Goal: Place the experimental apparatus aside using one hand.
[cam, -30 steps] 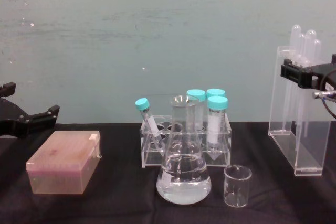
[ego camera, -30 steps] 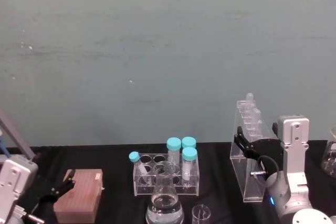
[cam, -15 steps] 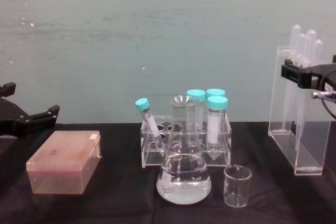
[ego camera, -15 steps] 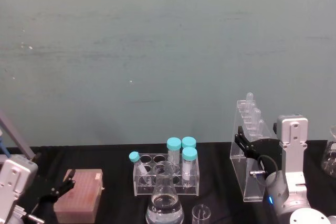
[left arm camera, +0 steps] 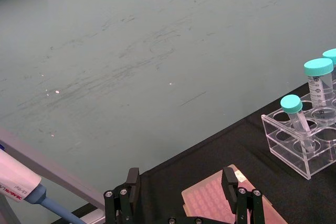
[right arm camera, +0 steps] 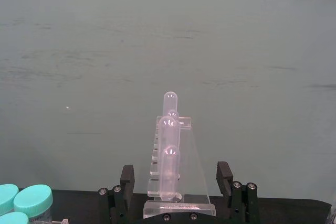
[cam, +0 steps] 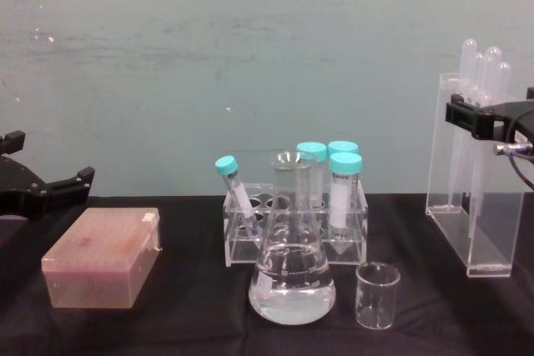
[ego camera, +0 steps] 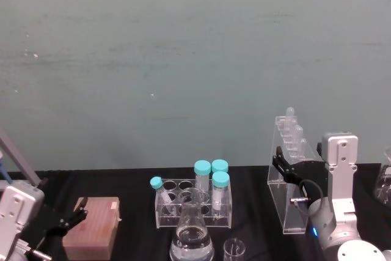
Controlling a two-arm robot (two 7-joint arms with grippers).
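Pink tip box point(cam: 102, 258) lay at the left on a black tablecloth point(cam: 183, 318), clear tube rack point(cam: 234, 243) stood mid-table, three teal-capped tubes point(cam: 345, 191) stood upright toward its right end, a fourth tube point(cam: 237, 196) leaned at its left end, plain teal wall point(cam: 250, 56) rose behind.

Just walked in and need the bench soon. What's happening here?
The right gripper is at the acrylic pipette stand on the right of the table, open fingers straddling its upper part. The conical flask and small beaker stand untouched at centre front. The left gripper sits idle, open, beside the pink tip box.
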